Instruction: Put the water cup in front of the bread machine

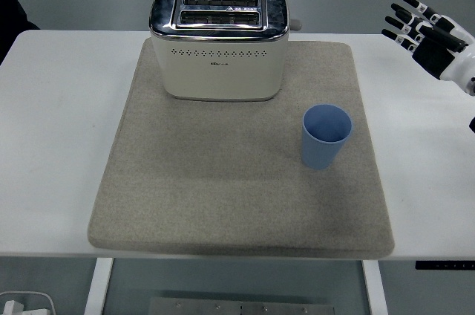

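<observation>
The near edge of the white bench [44, 181] is seen along the bottom of the view, with a grey mat [223, 181] laid across the bench's middle and reaching almost to that near edge. On the mat, a blue water cup [326, 136] is stood upright, mouth up, towards the mat's right side and roughly midway between the far and near edges of the bench. The cup is seen to be empty. A cream and chrome bread machine [220, 41] with two top slots is placed at the mat's far edge, left of the cup and further back; the two are apart, not touching. The right hand [424, 29] is held above the far right corner of the bench, fingers spread apart and gripping nothing, well away from the cup. A dark shape is noted at the far left corner, too cropped to identify.
</observation>
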